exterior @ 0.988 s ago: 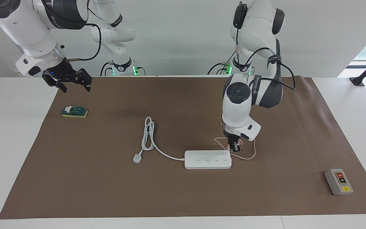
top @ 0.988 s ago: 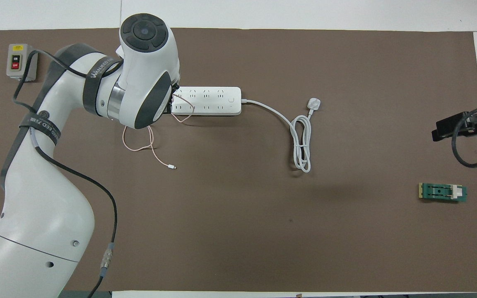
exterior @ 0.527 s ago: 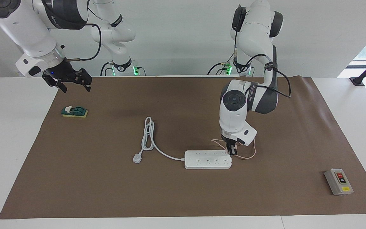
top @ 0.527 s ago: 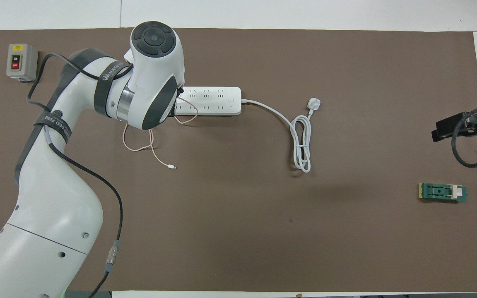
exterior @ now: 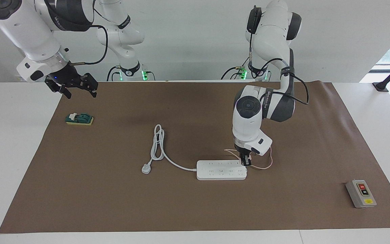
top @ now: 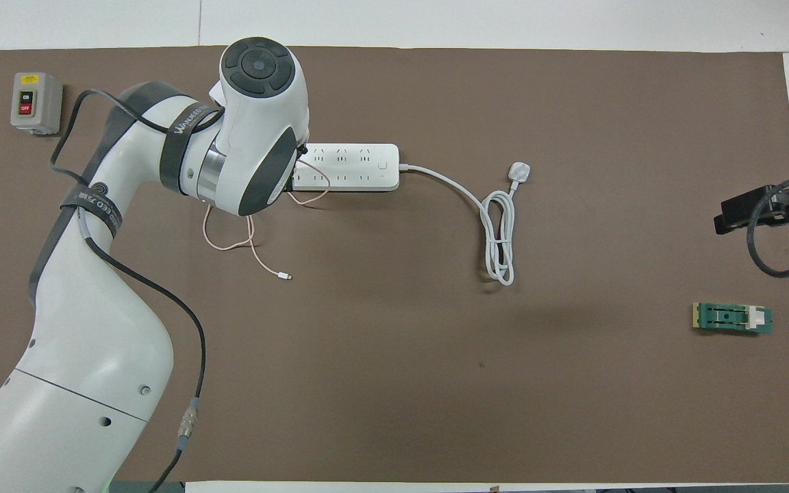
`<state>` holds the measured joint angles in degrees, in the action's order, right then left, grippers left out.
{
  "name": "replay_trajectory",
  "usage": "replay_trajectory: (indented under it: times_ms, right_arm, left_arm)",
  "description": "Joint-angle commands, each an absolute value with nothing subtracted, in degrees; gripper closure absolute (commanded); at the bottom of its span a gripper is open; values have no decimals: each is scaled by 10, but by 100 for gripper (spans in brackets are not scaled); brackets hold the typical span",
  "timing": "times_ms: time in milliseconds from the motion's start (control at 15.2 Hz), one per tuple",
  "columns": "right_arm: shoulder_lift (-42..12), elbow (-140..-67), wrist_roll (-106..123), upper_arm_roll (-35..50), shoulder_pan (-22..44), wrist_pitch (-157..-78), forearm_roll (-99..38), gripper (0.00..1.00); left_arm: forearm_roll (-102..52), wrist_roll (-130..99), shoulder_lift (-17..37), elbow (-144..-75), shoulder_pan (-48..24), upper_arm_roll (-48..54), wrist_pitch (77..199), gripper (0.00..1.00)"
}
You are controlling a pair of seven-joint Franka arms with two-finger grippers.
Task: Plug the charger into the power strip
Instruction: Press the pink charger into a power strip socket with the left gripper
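Your left gripper stands point-down over the end of the power strip that lies toward the left arm's end of the table, fingers partly closed. What they pinch cannot be made out under the wrist; judging by the thin pink cable looping out from just beneath them, it is the charger, held at or right above the end sockets. In the overhead view the arm's wrist hides the gripper and that end of the strip altogether.

You should expect the charger to handle light and rigid: a small hard body best taken across two flat sides, prongs pointing down, square to the socket. Its cable is soft and slack, trailing from under the gripper toward the robots and ending in a small loose connector; it will drag but not resist.

The power strip directly below the gripper is flat and probably light enough to slide on the brown mat if you press off-centre. Its thick white cord runs away from the gripper toward the right arm's end, coiled, ending in an unplugged three-pin plug.

No containers are in sight. A grey switch box lies well apart from the gripper at the left arm's end, and a green block at the other.

Your right gripper waits, spread wide and empty, in the air above the mat's edge near the green block.
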<state>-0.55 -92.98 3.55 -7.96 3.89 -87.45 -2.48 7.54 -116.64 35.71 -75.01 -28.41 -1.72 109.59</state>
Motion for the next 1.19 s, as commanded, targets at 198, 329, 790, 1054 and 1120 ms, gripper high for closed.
replay_trajectory:
  times_ms: [198, 329, 790, 1054, 1120]
  right_arm:
    - [4, -937, 49, -75, 33, -872, -13, 0]
    - [4, -936, 49, -75, 33, -872, -14, 0]
    - [4, -936, 49, -75, 33, -871, -13, 0]
    - [4, -936, 49, -74, 33, -871, -13, 0]
    - [4, -937, 49, -75, 33, -872, -13, 0]
  left_arm:
    - [83, -1172, 373, -752, -300, -25, 1101, 100]
    - [85, -1170, 375, -752, -300, -25, 1098, 100]
    - [85, -1144, 375, -750, -290, -25, 1085, 100]
    - [84, -1139, 375, -753, -289, -25, 1093, 100]
    - [84, -1139, 375, -754, -290, -25, 1093, 100]
